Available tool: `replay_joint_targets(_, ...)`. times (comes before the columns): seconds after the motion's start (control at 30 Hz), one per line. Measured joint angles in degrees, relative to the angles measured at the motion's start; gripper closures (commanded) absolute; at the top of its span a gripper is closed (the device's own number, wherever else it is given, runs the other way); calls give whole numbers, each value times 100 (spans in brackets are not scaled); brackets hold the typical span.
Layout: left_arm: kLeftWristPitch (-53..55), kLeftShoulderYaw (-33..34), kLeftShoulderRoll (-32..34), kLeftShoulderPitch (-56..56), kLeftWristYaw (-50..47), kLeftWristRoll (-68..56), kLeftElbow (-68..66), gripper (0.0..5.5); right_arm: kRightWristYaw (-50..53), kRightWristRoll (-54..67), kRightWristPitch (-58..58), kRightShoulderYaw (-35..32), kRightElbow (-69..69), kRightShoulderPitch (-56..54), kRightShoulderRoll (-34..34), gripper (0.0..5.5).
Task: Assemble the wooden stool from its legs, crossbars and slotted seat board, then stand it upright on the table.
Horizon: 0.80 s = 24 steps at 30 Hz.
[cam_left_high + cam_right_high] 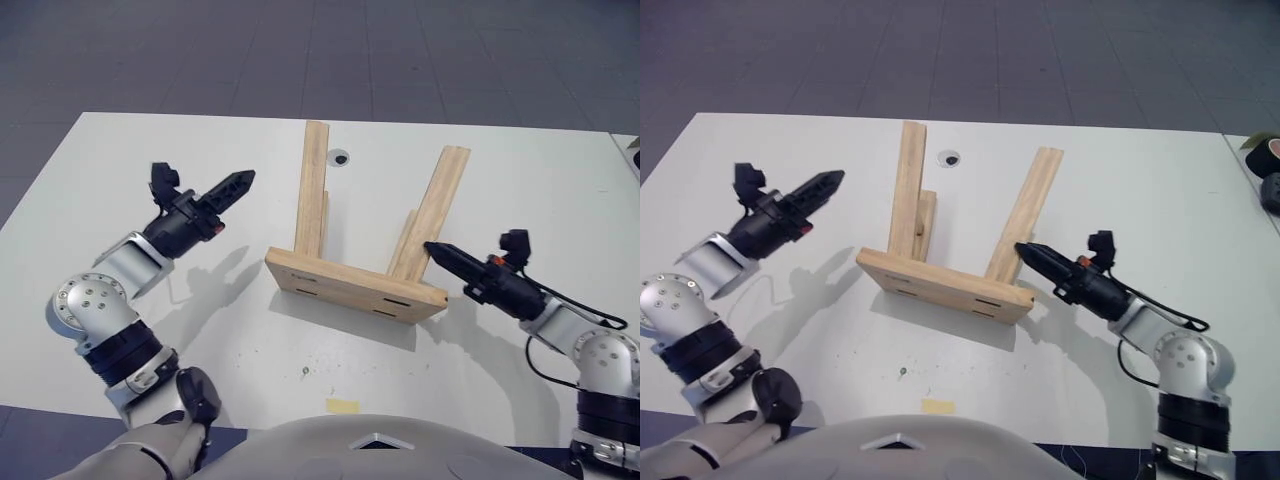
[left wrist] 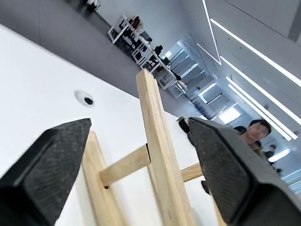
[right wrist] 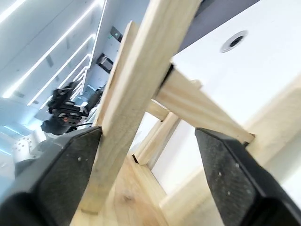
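Two spread, empty grippers: left gripper raised off table; right gripper at leg base, contact unclear. Left wrist view: crossbar; head views: seat board on edge on table.

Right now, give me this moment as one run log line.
stool: assembled, on its side on table, not yet upright | left gripper: open, clear of stool | right gripper: open, beside stool's right end

White table w/ stool on its side (legs to back) at centre; yellow tape bit nr front edge.
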<state>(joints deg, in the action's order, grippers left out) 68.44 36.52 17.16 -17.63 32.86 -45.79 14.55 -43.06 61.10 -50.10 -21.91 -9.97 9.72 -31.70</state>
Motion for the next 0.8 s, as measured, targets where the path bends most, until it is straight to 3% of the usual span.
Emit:
replay_joint_targets(0.2, -2937, -1297, 1783, 1325, 1945, 1818, -153, 17, -577, -1192, 1035, -106, -50, 1033, -459, 34)
replay_joint_targets(0.37, -5107, -2154, 2500, 2075, 3021, 2888, -380, 10, -1194, -2386, 2105, 287, -185, 1531, -940, 11)
replay_joint_targets(0.57, -7849, -4040, 2525, 1763, 3896, 4050, -1214, 10, -1759, -3371, 3069, 1509, -267, 934, -1049, 11)
replay_joint_targets(0.63, -8230, -4394, 2385, 1549, 3998, 4137, -1481, 10, -1808, -3411, 3156, 1649, -218, 632, -1019, 40)
replay_joint_targets(0.8, -8599, -4764, 2005, 1122, 3776, 4237, -1978, 89, -1964, -3311, 3040, 1948, -87, 290, -881, 117)
